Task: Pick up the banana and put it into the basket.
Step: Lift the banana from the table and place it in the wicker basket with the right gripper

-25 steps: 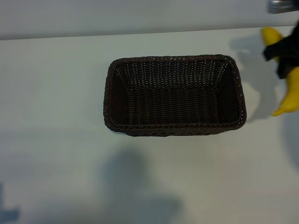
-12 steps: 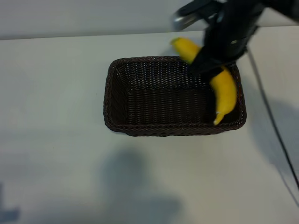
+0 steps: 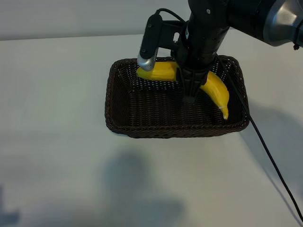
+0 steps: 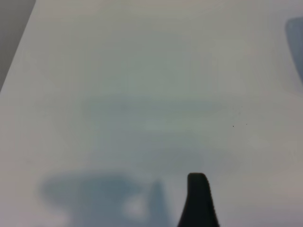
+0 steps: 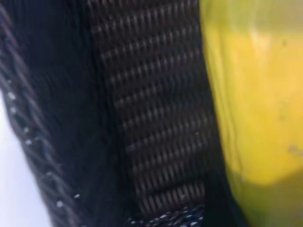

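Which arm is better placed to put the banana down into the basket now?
The right arm. Its tool grips the banana above the inside of the basket. The left tool is over bare table, holding nothing.

A bright yellow is shown by the banana (image 3: 215, 90), with a pale tip at its lower end. The basket (image 3: 142, 127) is seen in dark brown, almost black, and is patterned all over by close woven ribs; small pale glints are scattered along its braided rim. The right gripper (image 3: 189, 97) is coloured black, with a silver-grey part beside it. The table (image 3: 57, 142) is rendered in plain off-white, crossed by soft grey shadows.
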Motion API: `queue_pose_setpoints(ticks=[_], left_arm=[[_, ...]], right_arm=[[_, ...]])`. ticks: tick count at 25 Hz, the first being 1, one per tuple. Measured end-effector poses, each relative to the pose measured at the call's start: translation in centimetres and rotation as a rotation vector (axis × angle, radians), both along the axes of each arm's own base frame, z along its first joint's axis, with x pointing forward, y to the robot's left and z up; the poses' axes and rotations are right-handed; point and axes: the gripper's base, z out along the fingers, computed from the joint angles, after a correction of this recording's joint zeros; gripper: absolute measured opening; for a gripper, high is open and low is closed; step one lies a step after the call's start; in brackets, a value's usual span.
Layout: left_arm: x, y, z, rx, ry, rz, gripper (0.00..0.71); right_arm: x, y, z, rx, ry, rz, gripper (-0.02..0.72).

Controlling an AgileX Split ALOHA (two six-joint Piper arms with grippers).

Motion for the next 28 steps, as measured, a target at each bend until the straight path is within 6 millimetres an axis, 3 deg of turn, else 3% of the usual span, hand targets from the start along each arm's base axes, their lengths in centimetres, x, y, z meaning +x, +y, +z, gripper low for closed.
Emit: queue_pose_setpoints(ticks=[9,21,24,28], left_arm=[[0.0,0.0,0.0,0.0,0.0,0.0,0.56],[0.0,0.0,0.0,0.003,0.0,-0.002,0.56],[0.0,0.0,0.0,0.003,0.0,-0.002,0.56],[0.0,0.0,0.0,0.003,0.0,-0.002,0.56]], right_arm=[[1.8,1.4,-4.2,0.004,-0.008,0.01,0.419],[2.2,1.8,-4.6,0.037,-0.029,-0.007,0.421],[2.2,1.8,-4.6,0.038,-0.028,-0.011,0.469],[2.2,1.8,-4.6,0.042,-0.024,-0.021,0.592]])
